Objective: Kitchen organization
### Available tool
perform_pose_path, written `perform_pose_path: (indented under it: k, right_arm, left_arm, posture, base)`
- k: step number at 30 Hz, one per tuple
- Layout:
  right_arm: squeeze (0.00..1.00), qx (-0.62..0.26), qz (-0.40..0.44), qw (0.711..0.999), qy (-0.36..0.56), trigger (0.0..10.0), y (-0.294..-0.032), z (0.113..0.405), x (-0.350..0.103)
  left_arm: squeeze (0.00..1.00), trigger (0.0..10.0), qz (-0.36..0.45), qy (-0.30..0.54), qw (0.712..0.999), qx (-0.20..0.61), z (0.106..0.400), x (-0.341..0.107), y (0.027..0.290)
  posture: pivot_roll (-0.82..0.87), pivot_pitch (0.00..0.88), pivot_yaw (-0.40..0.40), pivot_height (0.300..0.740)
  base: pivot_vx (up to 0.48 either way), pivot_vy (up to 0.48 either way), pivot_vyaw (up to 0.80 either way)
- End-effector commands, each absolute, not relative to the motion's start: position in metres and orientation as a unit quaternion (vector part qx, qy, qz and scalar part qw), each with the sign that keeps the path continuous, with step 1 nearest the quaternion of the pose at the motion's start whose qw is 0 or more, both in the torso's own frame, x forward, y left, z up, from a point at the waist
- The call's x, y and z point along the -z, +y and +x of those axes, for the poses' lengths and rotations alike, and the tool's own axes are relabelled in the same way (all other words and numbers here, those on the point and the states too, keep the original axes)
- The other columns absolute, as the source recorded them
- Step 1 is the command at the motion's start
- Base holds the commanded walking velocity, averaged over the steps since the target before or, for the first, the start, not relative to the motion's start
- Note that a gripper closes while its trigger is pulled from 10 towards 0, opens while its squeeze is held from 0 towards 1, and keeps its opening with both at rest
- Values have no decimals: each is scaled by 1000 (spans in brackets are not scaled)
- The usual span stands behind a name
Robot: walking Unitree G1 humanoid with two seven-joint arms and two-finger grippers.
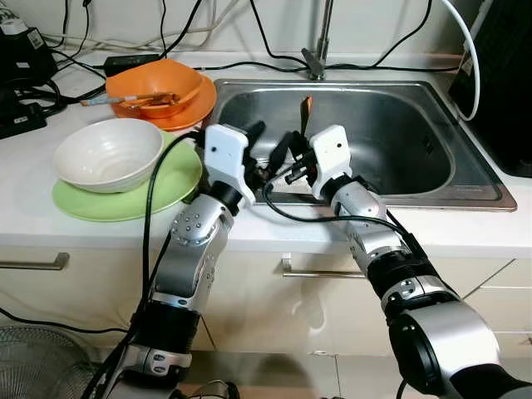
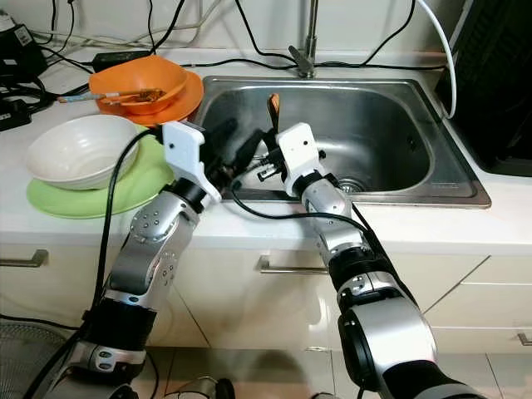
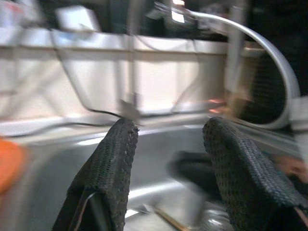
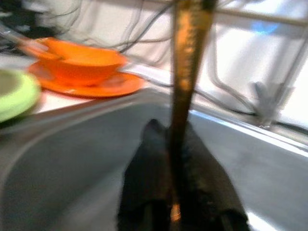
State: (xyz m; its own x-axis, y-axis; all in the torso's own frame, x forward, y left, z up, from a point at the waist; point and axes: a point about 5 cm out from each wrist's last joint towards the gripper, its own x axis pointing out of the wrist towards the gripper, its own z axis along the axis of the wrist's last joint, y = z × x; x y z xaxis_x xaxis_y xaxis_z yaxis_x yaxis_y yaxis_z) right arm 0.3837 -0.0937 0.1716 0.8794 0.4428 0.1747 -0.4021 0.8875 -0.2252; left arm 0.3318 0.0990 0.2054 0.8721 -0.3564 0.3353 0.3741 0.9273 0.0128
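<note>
Right gripper, centre frame over the sink, pinches a thin brown utensil upright; light, stiff, likely slippery, best held mid-handle. Left gripper gapes empty beside it.

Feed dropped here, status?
Right gripper shut on brown utensil over sink. Left gripper open alongside. Nothing blocking.

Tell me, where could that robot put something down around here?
The sink basin is mostly bare to the right of the right gripper, which is shut on a brown utensil. The left gripper hangs open over the sink's left side. The counter to the left is crowded: white bowl on green plate, orange bowl, cables behind.
</note>
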Motion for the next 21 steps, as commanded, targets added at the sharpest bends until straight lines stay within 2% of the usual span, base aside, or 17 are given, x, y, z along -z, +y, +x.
perform_pose_path:
  k: [1,9,19,20,21]
  right_arm:
    - [0,-178,-77,975,-111,0,-114,388,-176]
    - [0,-175,-76,976,-109,0,-119,388,-175]
    - [0,-162,-75,978,-107,0,-122,392,-179]
    - [0,-155,-76,979,-105,7490,-123,393,-181]
    - [0,-152,-76,980,-104,10000,-124,394,-182]
  left_arm:
    - [0,10000,-21,-165,978,124,334,-201,127]
    - [0,10000,5,-143,983,117,332,-189,129]
    - [0,10000,9,-102,976,192,323,-174,114]
    - [0,10000,13,-95,975,199,322,-172,113]
    - [0,10000,12,-92,974,206,321,-171,112]
  posture:
    - [1,53,26,740]
    - [-3,61,22,740]
    - [-1,64,15,740]
    - [-1,64,15,740]
    - [-1,64,15,740]
  base:
    - [0,0,0]
    - [0,0,0]
    - [0,0,0]
    - [0,0,0]
    - [0,0,0]
